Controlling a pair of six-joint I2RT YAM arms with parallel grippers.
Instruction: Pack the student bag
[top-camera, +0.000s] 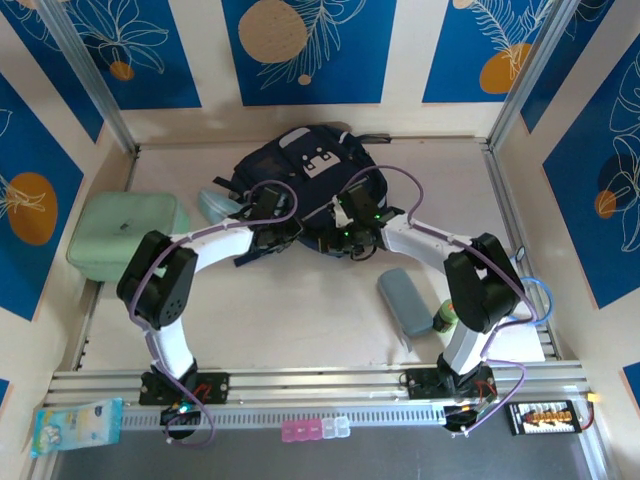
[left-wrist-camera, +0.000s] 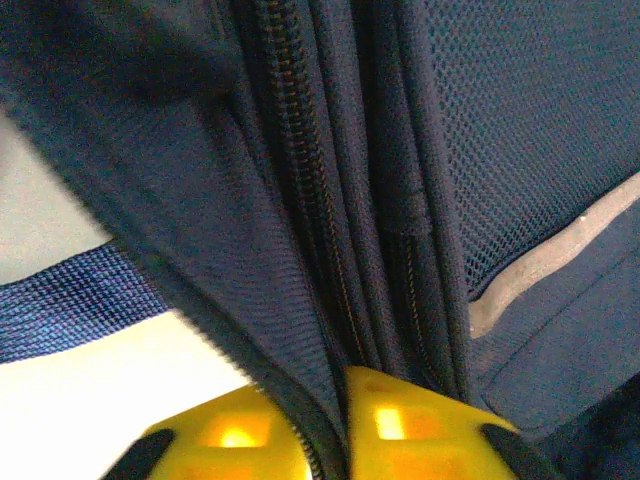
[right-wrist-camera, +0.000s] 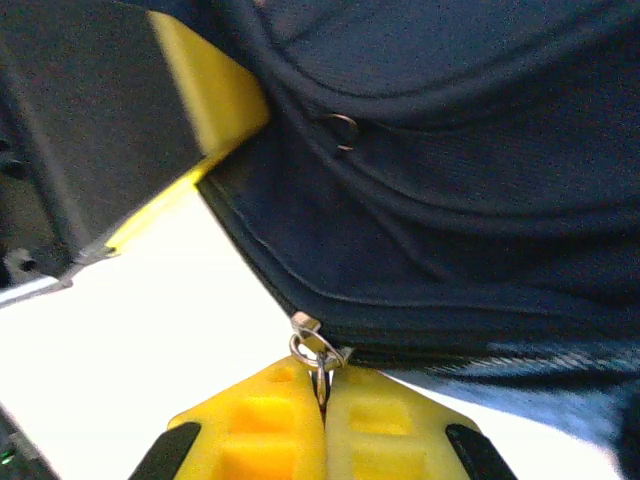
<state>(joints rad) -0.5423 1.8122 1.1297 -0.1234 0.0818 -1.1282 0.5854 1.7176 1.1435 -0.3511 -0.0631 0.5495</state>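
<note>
Student bag (top-camera: 305, 160) is found lying at the far middle of the table (top-camera: 300, 320), with both grippers brought to its near edge. The left gripper (left-wrist-camera: 345, 390) is seen clamped on a fold of navy fabric beside a zip line, the cloth caught between its yellow fingers (left-wrist-camera: 240, 435). The right gripper (right-wrist-camera: 322, 385) is pinched shut on the metal zip pull (right-wrist-camera: 316, 350) at the bag's seam, close to the right of the left gripper.

Bright, even light; wrist close-ups soft with blown-out whites.
</note>
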